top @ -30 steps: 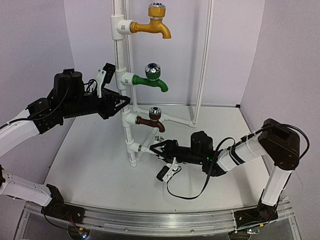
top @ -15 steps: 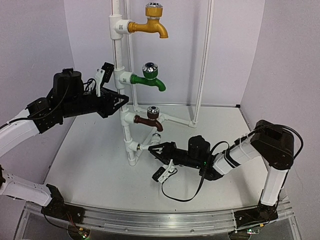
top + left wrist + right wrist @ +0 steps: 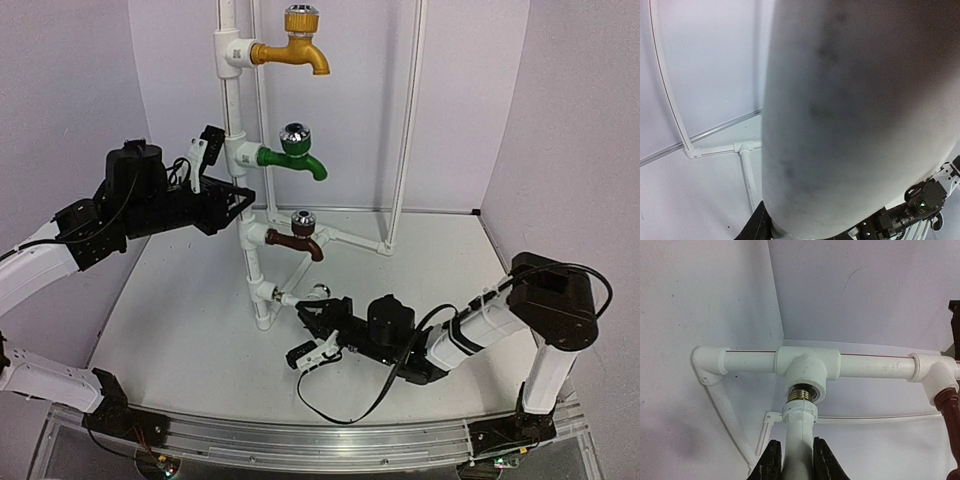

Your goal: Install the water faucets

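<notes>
From above, the yellow faucet, green faucet and brown faucet sit on the vertical pipe. The left gripper is clamped on that pipe between the green and brown ones, steadying it. Low down, the right gripper holds the white faucet at the lowest T-fitting. The white table is matte, closed in by pale lilac walls.

The left wrist view is filled by the blurred pipe just ahead; its own jaws are barely visible.

In the right wrist view, both fingers press on the white faucet's stem. Its brass thread is started in the fitting's socket, with several turns showing. This looks like the last faucet, mid-screwing. The next move likely calls for turning it about its axis while keeping it square, to avoid cross-threading.
</notes>
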